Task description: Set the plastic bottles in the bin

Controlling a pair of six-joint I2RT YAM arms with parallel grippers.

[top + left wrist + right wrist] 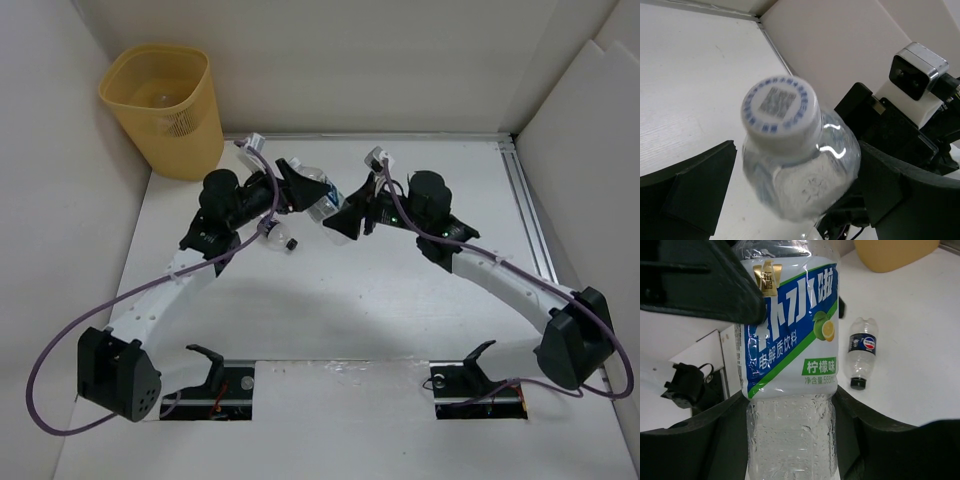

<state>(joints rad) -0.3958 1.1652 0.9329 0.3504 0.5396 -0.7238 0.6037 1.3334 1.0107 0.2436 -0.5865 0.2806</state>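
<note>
Blue-and-white labelled bottle [790, 335] clamped by its clear body in right gripper [790, 432], cap end flanked by wide-spread left gripper [797, 167], 1 smaller bottle [861, 354] laid on surface [922, 370] near left gripper

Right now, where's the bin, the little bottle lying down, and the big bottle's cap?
Bin [165, 135]: top view, its side wall.
Little bottle [863, 344]: right wrist view, its label.
Big bottle [780, 107]: left wrist view, its white cap.

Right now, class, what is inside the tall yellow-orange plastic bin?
Inside the yellow-orange plastic bin a clear plastic bottle shows, lying on the floor. Its near wall covers the floor's closest part.
</note>
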